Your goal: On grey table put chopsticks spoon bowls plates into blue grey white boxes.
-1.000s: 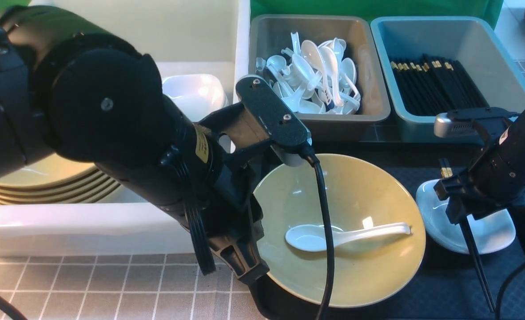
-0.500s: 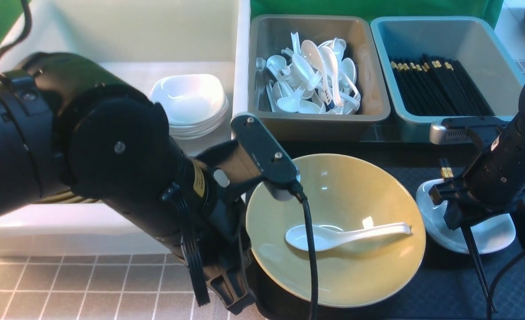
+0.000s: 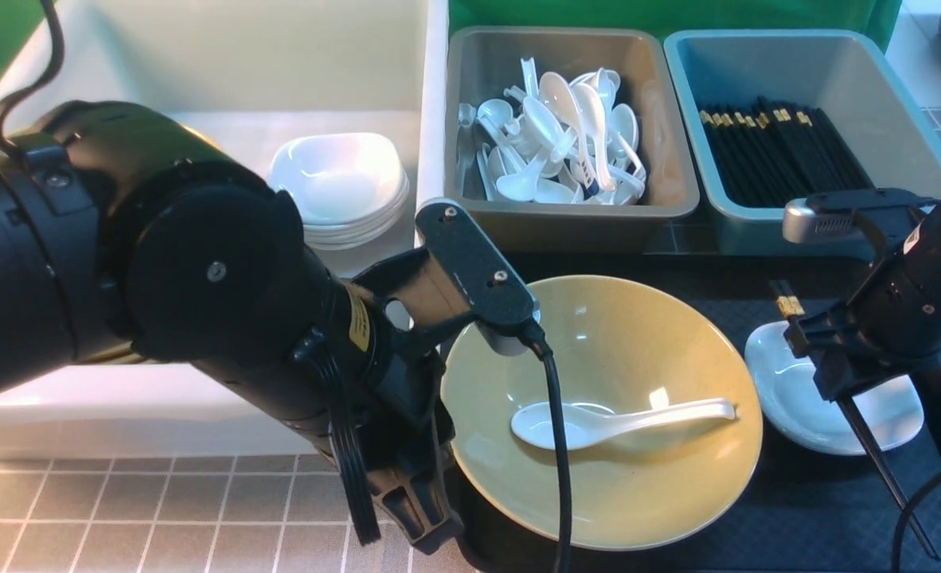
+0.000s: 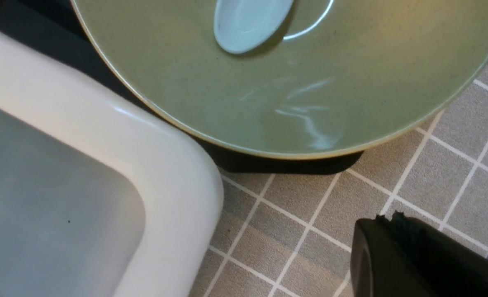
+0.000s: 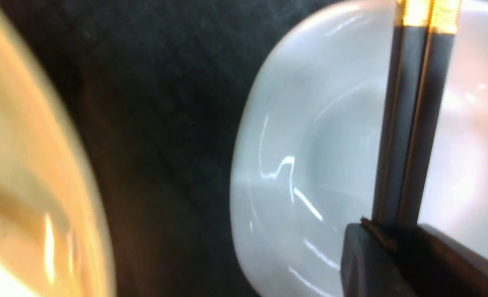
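right hand (image 3: 837,390) squeezes chopsticks (image 3: 884,469) right of yellow bowl (image 3: 638,493), maybe for blue box (image 3: 757,72) | left hand (image 3: 419,525) closed, holds nothing

One white box (image 3: 160,414), one grey box (image 3: 669,159), one blue box (image 3: 876,87), one yellow bowl (image 3: 646,334) in plain view, one loose spoon (image 3: 598,422) plus a heap (image 3: 566,135) too tangled to count, one lone plate (image 3: 797,398) plus a stack (image 3: 343,175), two loose chopsticks (image 5: 423,136) plus a packed row (image 3: 781,151), one tray (image 3: 797,509)
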